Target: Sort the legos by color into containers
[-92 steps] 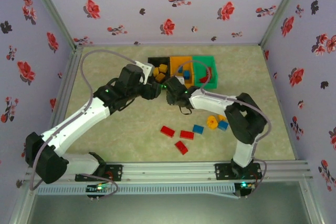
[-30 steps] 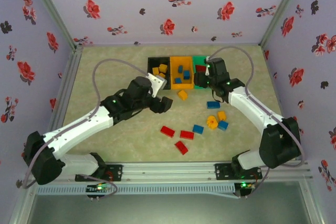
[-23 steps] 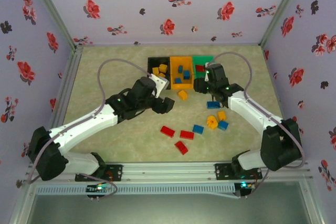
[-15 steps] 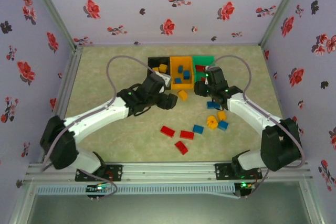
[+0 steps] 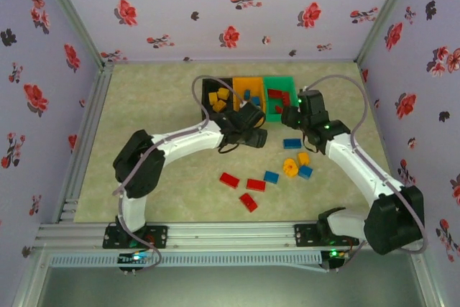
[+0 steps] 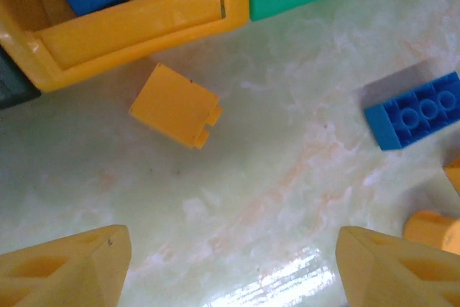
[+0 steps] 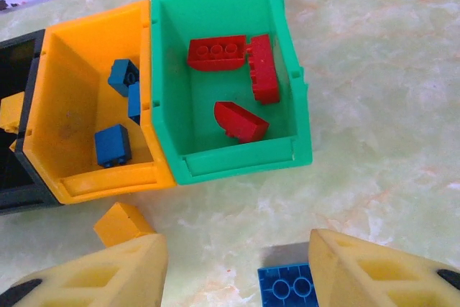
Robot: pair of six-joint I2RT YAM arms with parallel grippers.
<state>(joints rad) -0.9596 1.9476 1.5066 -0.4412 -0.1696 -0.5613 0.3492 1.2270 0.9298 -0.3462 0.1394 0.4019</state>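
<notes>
Left wrist view: a yellow-orange lego (image 6: 175, 106) lay on the table (image 6: 287, 177) just beside the orange bin (image 6: 136, 30), ahead of the left gripper (image 6: 233, 235), spread and empty. The right gripper (image 7: 236, 242), also spread and empty, hovered near the green bin (image 7: 237, 165) containing red legos (image 7: 215, 53).

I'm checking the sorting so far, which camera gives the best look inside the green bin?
The right wrist view: it looks down into the green bin, with three red bricks on its floor. The top external view shows it small and far off. The left wrist view catches just an outer corner.
</notes>
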